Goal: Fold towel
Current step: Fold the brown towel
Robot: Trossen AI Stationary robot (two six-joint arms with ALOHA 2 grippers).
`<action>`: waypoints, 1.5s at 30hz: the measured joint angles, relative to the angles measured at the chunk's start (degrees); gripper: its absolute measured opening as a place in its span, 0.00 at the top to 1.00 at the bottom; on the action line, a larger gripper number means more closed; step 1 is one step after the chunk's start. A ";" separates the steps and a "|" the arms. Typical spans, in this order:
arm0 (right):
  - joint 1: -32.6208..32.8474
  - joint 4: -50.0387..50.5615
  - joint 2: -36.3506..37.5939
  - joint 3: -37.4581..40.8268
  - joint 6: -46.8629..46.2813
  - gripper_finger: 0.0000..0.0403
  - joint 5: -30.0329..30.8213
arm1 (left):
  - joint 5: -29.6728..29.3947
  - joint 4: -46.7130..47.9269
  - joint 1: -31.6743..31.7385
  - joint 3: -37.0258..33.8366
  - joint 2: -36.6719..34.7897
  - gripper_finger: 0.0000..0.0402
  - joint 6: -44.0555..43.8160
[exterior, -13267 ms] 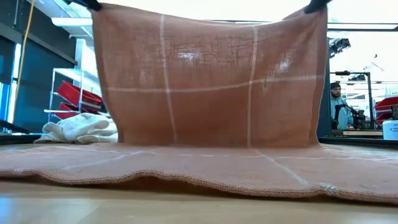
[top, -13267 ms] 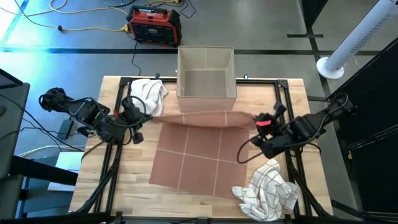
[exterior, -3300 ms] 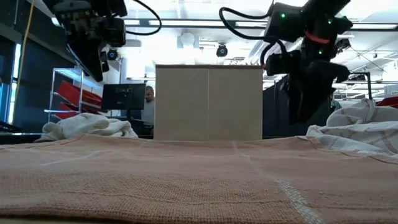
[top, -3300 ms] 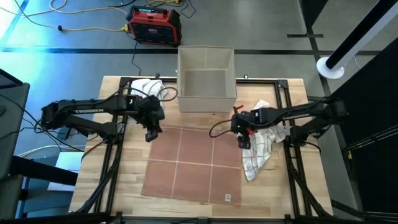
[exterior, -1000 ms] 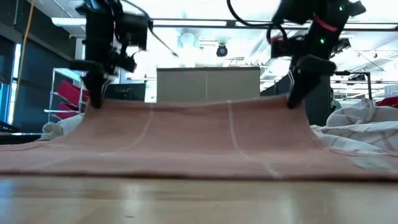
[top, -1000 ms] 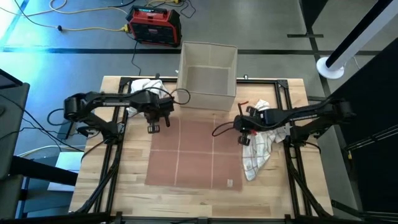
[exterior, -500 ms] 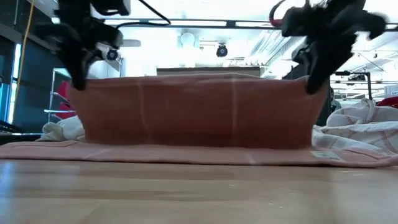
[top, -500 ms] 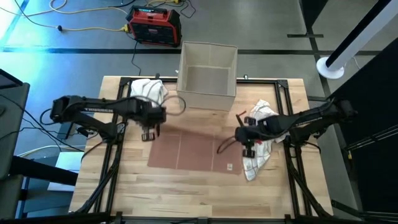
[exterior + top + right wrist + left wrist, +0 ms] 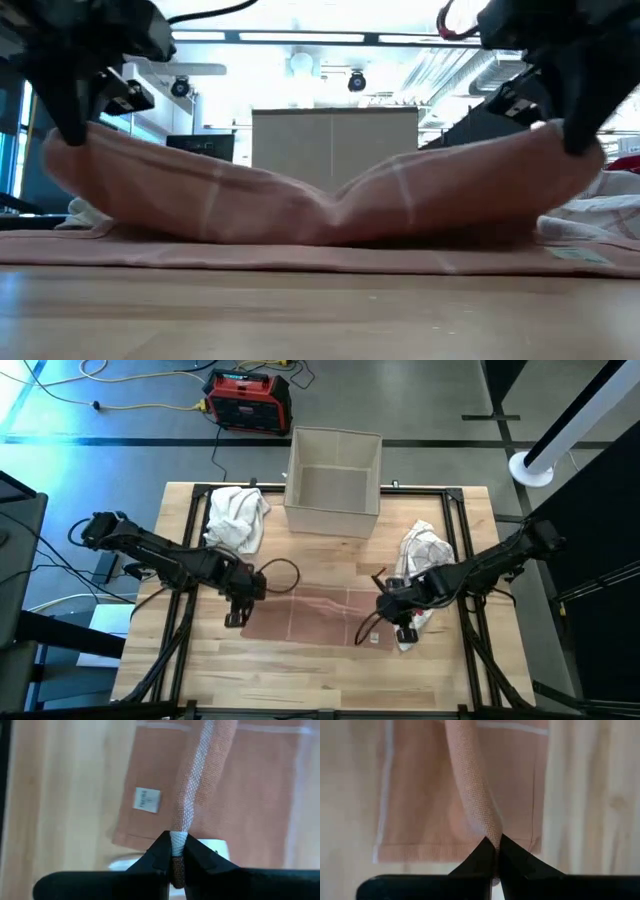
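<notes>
I hold the left end effector (image 9: 237, 612) and right end effector (image 9: 397, 626) pinched shut on opposite corners of the pink towel (image 9: 305, 614), lifted over its near half in front of the box (image 9: 333, 480), so the slack middle sags to form the fold.

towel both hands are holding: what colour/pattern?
Salmon-pink towel with thin white grid lines; clearest in the left wrist view.

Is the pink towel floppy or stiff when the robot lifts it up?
Probably floppy: the pink towel sags low in the middle between the left gripper and right gripper, whose jaws pinch its corners. It seems light and thin, since it drapes in soft folds.
</notes>
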State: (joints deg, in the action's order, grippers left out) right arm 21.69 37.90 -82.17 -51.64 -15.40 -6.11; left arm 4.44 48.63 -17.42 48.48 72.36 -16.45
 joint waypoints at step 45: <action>-0.21 -0.70 12.01 9.03 -21.21 0.97 6.13 | 3.39 -31.40 0.31 -12.81 0.62 0.96 -12.47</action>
State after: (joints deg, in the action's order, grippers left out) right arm 21.48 37.20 -70.16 -42.61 -36.61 0.01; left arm 7.83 17.23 -17.11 35.67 72.98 -28.92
